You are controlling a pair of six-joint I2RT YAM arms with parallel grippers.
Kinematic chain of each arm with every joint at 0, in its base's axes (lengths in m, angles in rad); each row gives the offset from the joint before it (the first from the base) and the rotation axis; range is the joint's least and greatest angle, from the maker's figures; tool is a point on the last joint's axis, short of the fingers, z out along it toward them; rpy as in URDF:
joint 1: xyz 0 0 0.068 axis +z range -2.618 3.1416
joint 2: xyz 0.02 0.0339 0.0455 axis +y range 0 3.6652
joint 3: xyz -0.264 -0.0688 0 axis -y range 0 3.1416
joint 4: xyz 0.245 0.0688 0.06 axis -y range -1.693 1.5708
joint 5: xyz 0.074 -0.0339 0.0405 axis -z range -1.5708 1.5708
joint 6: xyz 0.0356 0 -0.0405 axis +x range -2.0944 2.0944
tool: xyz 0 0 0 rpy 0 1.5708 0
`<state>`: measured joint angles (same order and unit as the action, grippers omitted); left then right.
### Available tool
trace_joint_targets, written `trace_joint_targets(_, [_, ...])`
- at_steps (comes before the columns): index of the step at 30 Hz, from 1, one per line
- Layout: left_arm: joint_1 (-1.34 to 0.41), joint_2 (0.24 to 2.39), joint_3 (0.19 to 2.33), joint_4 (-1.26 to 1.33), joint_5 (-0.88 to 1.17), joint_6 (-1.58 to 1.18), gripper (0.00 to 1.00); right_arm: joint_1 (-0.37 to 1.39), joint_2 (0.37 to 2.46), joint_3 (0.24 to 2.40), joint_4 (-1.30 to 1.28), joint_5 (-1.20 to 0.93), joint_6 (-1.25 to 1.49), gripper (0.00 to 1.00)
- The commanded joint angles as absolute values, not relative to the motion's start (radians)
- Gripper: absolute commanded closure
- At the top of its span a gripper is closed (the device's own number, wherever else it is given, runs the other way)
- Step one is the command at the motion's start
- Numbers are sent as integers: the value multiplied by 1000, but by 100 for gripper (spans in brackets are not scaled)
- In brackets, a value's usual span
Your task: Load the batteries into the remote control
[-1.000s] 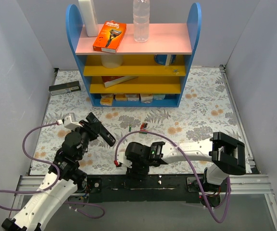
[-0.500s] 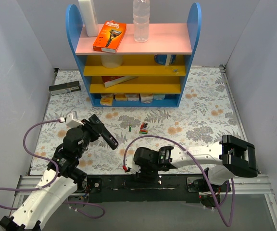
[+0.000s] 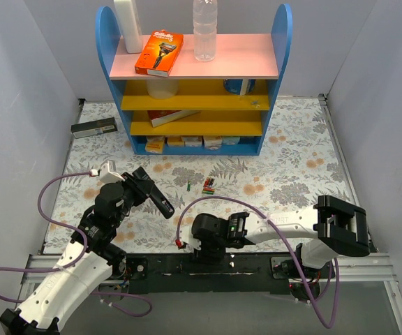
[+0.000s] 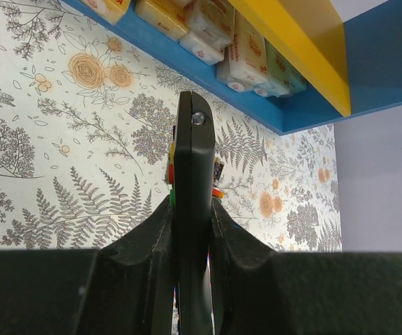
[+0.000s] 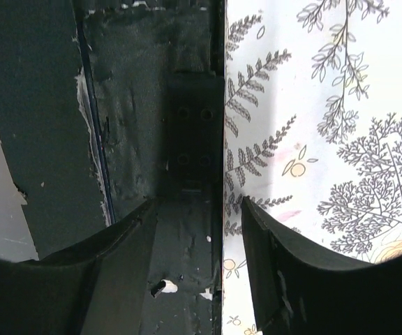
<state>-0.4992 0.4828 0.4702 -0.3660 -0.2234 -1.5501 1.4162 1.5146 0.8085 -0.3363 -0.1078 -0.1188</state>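
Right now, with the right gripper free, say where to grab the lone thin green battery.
Take the thin green battery across its middle, coming from straight above. It lies flat on the mat, lengthwise away from the arms and clear of the battery cluster, so the right gripper can probably close on its long sides.

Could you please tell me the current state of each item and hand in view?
left hand: shut on the remote control.
right hand: open, empty, over the near edge of the mat.
remote control: held edge-on above the mat.
batteries: loose on the mat, not loaded.
thin green battery: lying apart, left of the others.
bottle: upright on the top shelf.
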Motion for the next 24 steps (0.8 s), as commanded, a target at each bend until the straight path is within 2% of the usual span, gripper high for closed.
trace_joint_targets(1, [-495,485,483,-344,-210,-1555,100,1428,1554,836,-302,-126,-114,42])
trace_joint_targets(10, [-495,492,486,-342,-201,-1548,100,1440,1603,865,-328,-112,-126,53])
trace_joint_targets(16, [-495,468,477,-344,-192,-1555,100,1463,1601,870,-391,-81,-118,74])
trace_joint_targets(19, [-495,451,474,-351,-192,-1562,100,1476,1592,867,-413,-72,-103,79])
trace_joint_targets(21, [-495,443,469,-357,-192,-1563,100,1477,1577,865,-420,-68,-91,90])
trace_joint_targets(24, [-495,431,466,-360,-192,-1572,100,1477,1551,877,-434,-51,-83,97])
